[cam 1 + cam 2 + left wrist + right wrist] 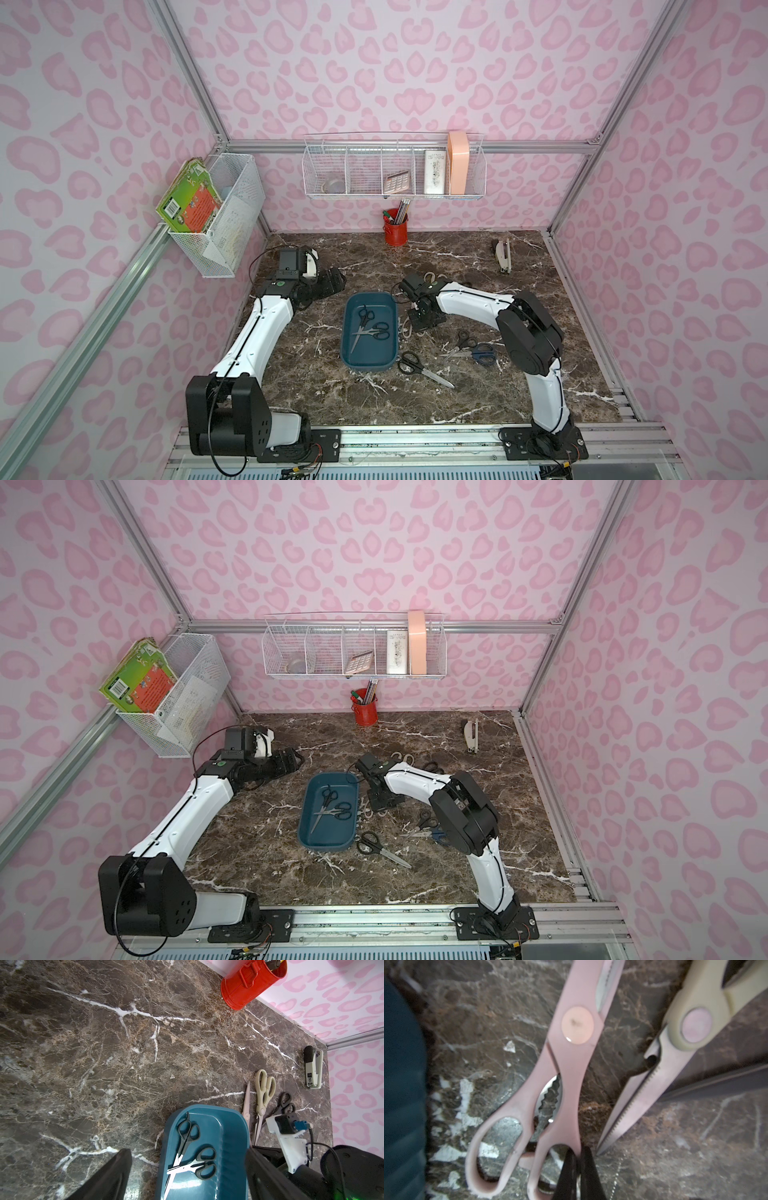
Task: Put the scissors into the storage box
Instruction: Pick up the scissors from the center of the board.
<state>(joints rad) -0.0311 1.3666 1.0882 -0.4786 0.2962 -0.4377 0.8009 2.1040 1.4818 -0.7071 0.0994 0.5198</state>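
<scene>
the step in hand is the grasp on the pink scissors [571, 1053]: the right gripper [578, 1150] is pinched shut on the rim of one handle loop, while the pair lies flat on the surface [311, 395] just beside the right wall of the box [370, 358]. two black pairs [372, 328] already lie in the box. the pink one is not in yet, nor is the cream pair [695, 1012] next to it. a long black pair [424, 370] and a blue pair [484, 354] wait toward the front right. the left gripper [188, 1150] hangs open near the box's far end, holding nothing

next, i judge, comes a lift high enough to clear the box wall, then a short carry left and a release with the blades along the box's length. held by one loop, the pair may droop at the tip and catch the rim. the cream pair's point lies close by the gripper and could get dragged. the room over the box looks free, with the left arm off to its side
</scene>
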